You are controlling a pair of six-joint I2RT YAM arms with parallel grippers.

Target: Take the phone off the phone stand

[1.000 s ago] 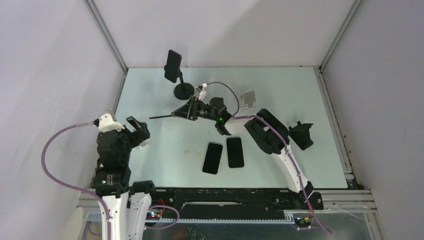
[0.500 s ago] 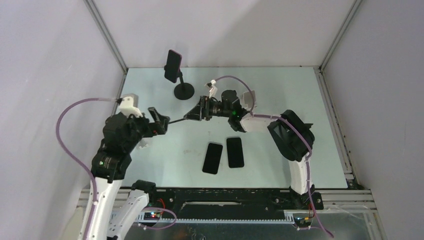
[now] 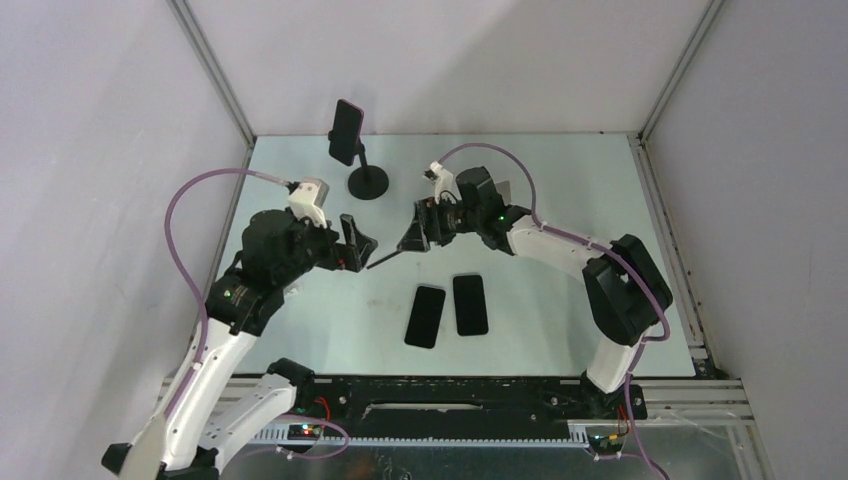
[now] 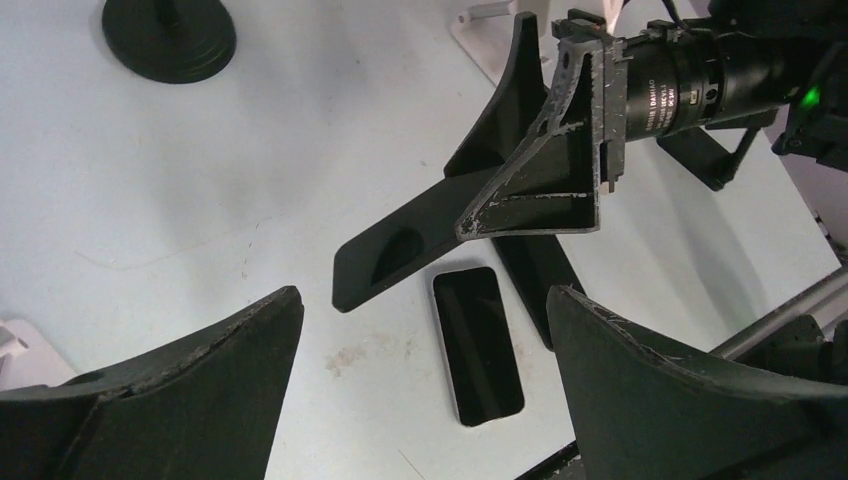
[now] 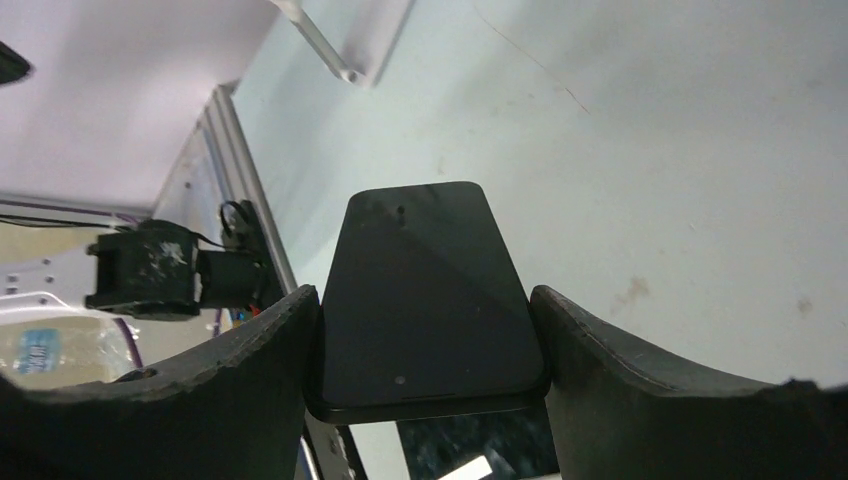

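The left arm has swung inward, the right one back to the right: left tool [image 3: 358,243], spread wide, faces the phone [image 5: 420,300] pinched in the right tool [image 3: 418,232] above the counter [image 3: 560,170]; another phone [image 3: 346,131] sits on its stand [image 3: 368,183]. An early release would drop the held one.

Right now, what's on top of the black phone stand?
A dark phone, held clear above the stand's round base. The cradle gripping it is covered by the phone.
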